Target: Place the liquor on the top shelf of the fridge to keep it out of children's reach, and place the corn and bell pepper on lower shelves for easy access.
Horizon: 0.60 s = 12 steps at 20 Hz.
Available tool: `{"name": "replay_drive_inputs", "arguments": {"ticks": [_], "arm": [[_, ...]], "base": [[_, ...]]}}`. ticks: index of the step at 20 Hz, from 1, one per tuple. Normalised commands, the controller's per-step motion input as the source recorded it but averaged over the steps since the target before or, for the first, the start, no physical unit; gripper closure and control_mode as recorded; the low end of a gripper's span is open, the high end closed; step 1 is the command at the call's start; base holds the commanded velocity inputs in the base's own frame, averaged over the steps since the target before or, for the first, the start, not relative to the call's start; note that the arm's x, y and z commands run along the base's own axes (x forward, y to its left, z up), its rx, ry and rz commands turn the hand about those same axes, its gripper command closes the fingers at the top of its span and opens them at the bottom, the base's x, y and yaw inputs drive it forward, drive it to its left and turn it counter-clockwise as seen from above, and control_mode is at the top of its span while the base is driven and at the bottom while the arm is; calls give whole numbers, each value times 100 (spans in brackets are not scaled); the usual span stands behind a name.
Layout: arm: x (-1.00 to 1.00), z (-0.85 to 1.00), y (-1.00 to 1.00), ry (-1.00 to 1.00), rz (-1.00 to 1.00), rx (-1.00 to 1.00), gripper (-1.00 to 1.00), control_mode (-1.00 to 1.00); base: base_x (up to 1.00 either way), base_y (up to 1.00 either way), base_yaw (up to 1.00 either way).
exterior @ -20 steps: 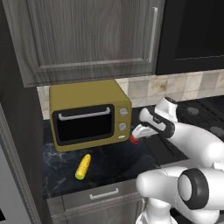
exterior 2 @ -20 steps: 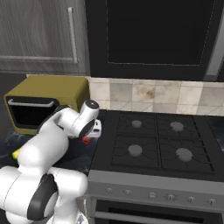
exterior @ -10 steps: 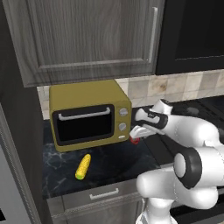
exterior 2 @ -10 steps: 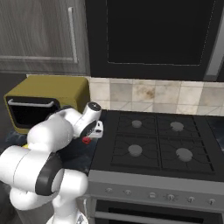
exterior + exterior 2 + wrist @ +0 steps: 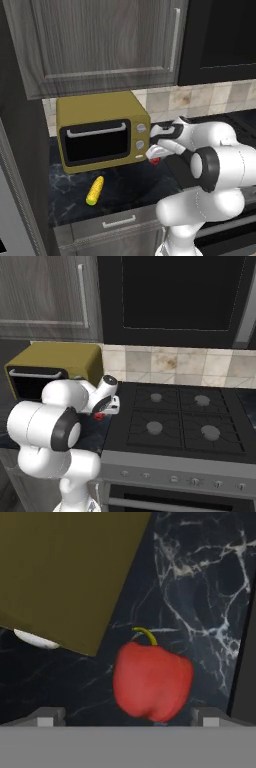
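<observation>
My left base camera is sitting behind my arm and to its left, looking forward and down across the dark marble counter (image 5: 125,187) at the yellow toaster oven (image 5: 100,132) from its front. My right base camera is riding behind me on the other side, facing the stove (image 5: 180,421) and catching the toaster oven (image 5: 52,368) at its left edge. Both are sharing the oven, the tiled backsplash and my arm reaching between oven and stove. My hand camera is looking steeply down, very near the counter (image 5: 200,587), taking in the oven's corner (image 5: 65,572) and the bell pepper (image 5: 152,682) close up.
</observation>
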Motion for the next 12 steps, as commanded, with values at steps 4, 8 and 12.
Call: {"name": "replay_drive_inputs", "arguments": {"ticks": [4, 8, 12], "arm": [[28, -23, 0, 0, 0, 0, -100, -100], [29, -22, 0, 0, 0, 0, -100, -100], [16, -21, 0, 0, 1, 0, -100, -100]], "base": [[0, 0, 0], [0, 0, 0], [0, 0, 0]]}}
